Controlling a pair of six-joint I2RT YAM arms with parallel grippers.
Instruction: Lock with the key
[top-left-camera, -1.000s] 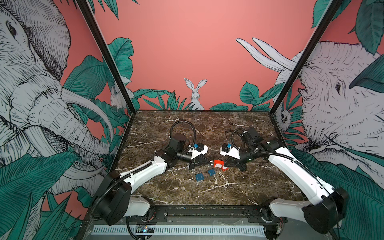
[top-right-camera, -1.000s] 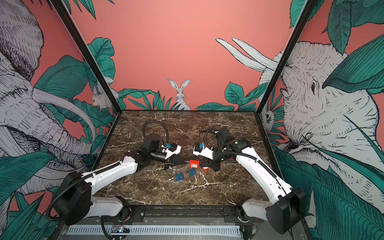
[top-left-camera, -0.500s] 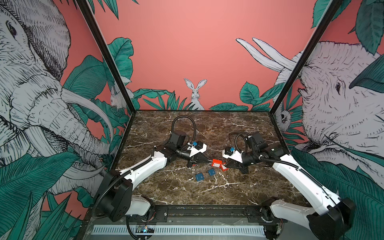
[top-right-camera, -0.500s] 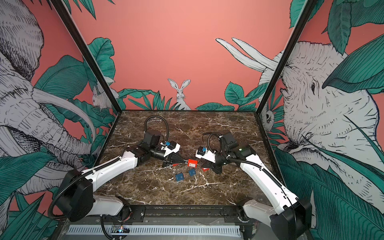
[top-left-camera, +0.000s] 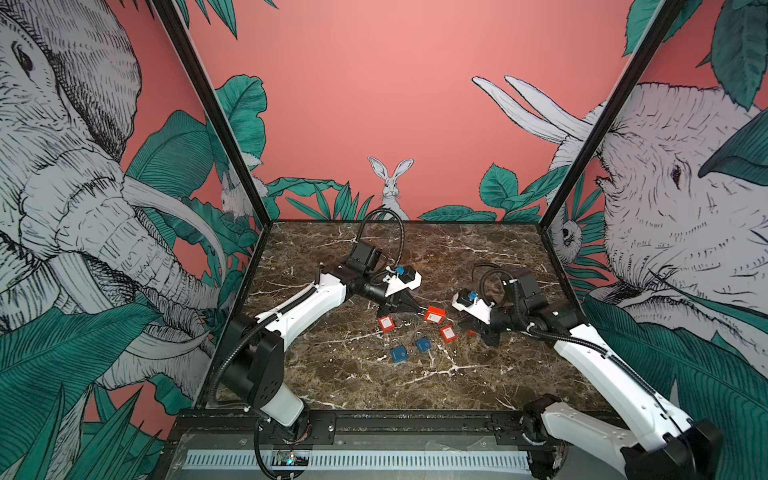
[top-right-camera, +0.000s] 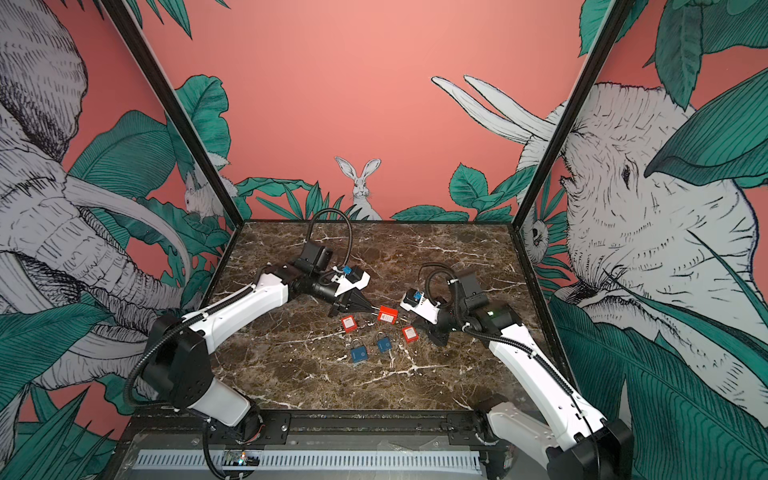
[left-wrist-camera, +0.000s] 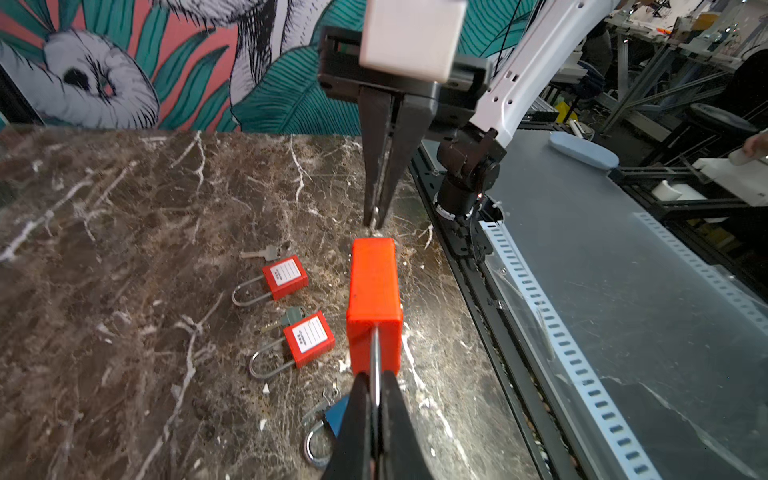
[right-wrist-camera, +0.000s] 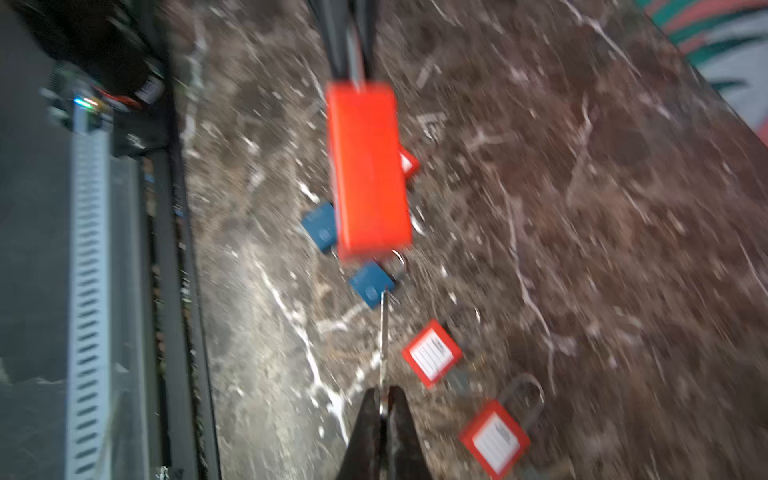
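Red padlock (left-wrist-camera: 374, 299) sat over the table (left-wrist-camera: 124, 208). The left wrist view showed its shackle clamped in the left gripper (left-wrist-camera: 375, 386). The blurred right wrist view showed the key (right-wrist-camera: 382, 332), pinched in the right gripper (right-wrist-camera: 384, 395), its tip short of the padlock.

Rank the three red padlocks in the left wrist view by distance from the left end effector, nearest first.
1. Held red padlock: shackle pinched in the left end effector.
2. Near labelled padlock: flat on the marble beside it.
3. Far labelled padlock: farther on, toward the right end effector and its key.
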